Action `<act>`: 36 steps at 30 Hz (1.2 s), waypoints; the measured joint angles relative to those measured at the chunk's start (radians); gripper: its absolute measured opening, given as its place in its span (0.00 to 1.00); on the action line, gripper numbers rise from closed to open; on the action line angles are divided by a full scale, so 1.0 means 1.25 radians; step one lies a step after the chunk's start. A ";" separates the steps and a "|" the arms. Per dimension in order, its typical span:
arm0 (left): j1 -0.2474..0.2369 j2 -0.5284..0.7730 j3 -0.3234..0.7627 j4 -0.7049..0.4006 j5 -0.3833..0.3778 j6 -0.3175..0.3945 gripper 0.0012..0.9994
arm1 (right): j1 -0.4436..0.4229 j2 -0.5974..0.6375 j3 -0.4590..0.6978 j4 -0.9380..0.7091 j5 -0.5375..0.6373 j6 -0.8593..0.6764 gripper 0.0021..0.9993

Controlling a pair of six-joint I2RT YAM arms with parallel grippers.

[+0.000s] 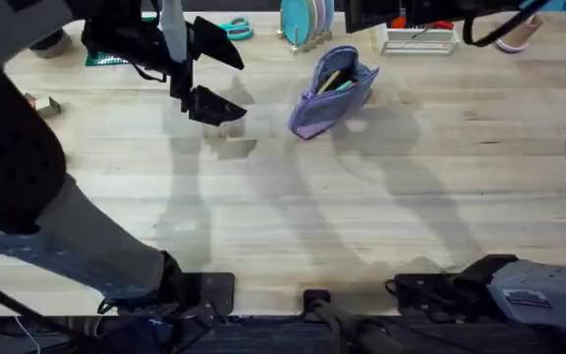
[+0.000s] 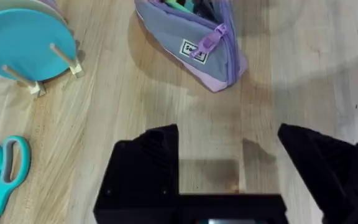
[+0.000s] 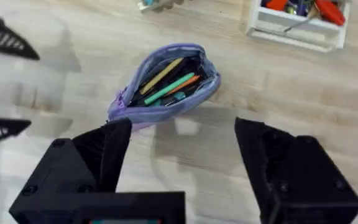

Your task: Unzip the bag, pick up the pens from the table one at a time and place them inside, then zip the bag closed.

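Pens, green, tan-yellow and orange among them, lie inside the unzipped lavender pouch (image 1: pixel 332 93), which rests on the counter (image 1: pixel 362 216) just before the plate rack (image 1: pixel 306 20). Only zipping closed appears left. Its long axis runs diagonally, pull end away from the rack. Left pincer (image 2: pixel 229 155) and right pincer (image 3: pixel 182 155) hang spread, holding nothing.

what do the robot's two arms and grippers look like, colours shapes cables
Both grippers are matte black with two broad, angular, wedge-like fingers on a boxy black body: the left gripper and the right gripper look alike. In the overhead view the left gripper hangs from a black arm with a pale grey link and black cables. The right arm's base is black with a light grey housing.
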 joint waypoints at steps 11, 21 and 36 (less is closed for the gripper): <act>0.000 0.000 0.000 0.000 0.003 0.000 1.00 | 0.065 0.002 0.000 0.012 -0.071 -0.294 1.00; 0.000 0.000 0.000 0.000 0.003 0.000 1.00 | 0.103 0.089 0.002 0.032 -0.080 -0.494 1.00; 0.000 0.000 0.000 0.001 0.003 0.000 1.00 | 0.116 0.119 0.002 0.062 -0.126 -0.530 1.00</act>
